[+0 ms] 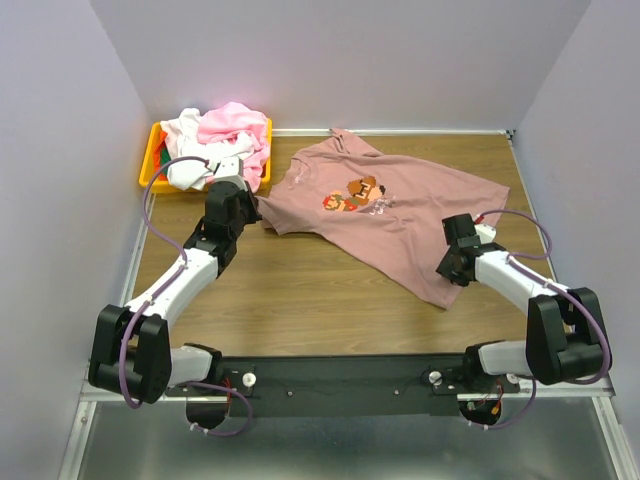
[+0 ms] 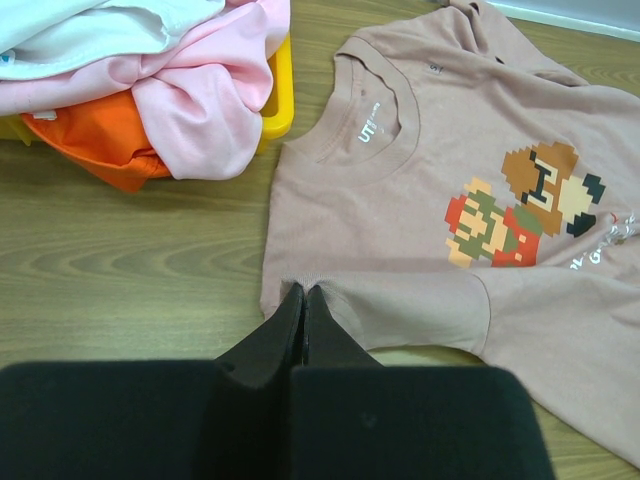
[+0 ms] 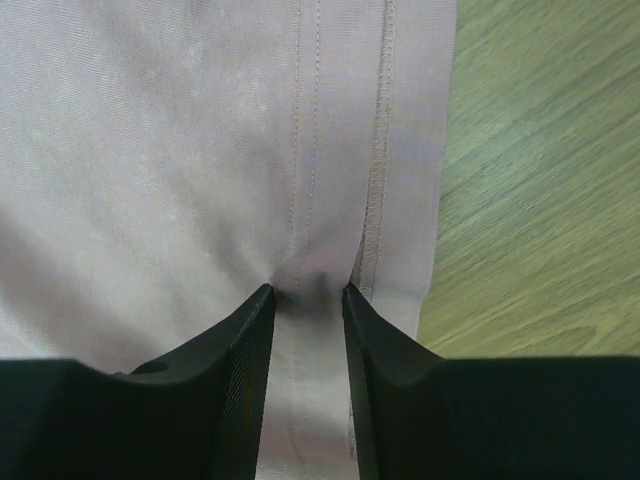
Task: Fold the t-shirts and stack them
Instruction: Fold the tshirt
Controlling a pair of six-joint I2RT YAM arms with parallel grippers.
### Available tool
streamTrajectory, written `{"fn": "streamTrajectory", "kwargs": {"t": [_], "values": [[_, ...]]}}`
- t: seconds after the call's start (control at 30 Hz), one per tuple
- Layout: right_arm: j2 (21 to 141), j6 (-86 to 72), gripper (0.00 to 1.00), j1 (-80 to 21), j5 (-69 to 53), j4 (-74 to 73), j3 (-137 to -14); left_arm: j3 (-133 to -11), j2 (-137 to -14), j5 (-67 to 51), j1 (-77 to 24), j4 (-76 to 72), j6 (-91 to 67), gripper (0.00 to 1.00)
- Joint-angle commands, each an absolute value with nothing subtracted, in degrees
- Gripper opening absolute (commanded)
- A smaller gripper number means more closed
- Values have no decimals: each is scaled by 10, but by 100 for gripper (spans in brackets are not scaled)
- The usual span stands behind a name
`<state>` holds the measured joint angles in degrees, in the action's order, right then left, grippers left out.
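Looking down from the top camera, I see the dusty mauve-pink cotton t-shirt (image 1: 400,215) spread face up on the wooden counter (image 1: 300,300). Its collar points toward the far left and its hem lies near the right arm. A small pixel-art character print (image 1: 355,195) sits on the chest.

My left end effector (image 2: 303,292) is pressed together on the edge of the shirt where the near sleeve meets the shoulder. The cloth puckers right at the tips, so it is pinching the fabric there.

My right end effector (image 3: 308,290) is down on the stitched hem, close to the shirt's edge with bare wood just beside it. Its fingers (image 3: 250,330) stand partly apart, and a small ridge of cloth is gathered between the tips. Whether that amounts to a real grip, I cannot tell from this view.

At the far left corner sits the yellow plastic bin (image 1: 150,170). It is heaped with a crumpled light pink tee (image 1: 232,125), a white tee (image 1: 185,130) and a red-orange tee (image 2: 100,145). The pink one spills over the rim toward the mauve shirt's collar.
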<state>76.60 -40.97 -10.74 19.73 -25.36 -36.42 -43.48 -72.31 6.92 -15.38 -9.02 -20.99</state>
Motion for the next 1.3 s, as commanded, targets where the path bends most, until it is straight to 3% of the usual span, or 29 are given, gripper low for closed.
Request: {"fn": "streamTrajectory", "kwargs": {"t": [0.0, 0.07, 0.2, 0.7, 1.17, 1.23, 1.27], "values": [[762, -420, 34, -104, 217, -253, -355, -432, -721, 67, -151, -108, -202, 0], [760, -420, 27, -105, 219, -253, -354, -432, -721, 70, -151, -107, -202, 0], [754, -423, 0, -104, 221, -258, -353, -432, -718, 83, -151, -104, -201, 0], [735, -463, 0, -104, 293, -395, -403, -436, -712, 129, -150, -91, -194, 0], [805, -509, 0, -104, 353, -456, -423, -437, -714, 149, -150, -87, -190, 0], [822, -514, 2, -105, 353, -462, -430, -436, -713, 142, -150, -89, -189, 0], [825, -512, 10, -105, 352, -467, -433, -434, -713, 139, -150, -89, -190, 0]]}}
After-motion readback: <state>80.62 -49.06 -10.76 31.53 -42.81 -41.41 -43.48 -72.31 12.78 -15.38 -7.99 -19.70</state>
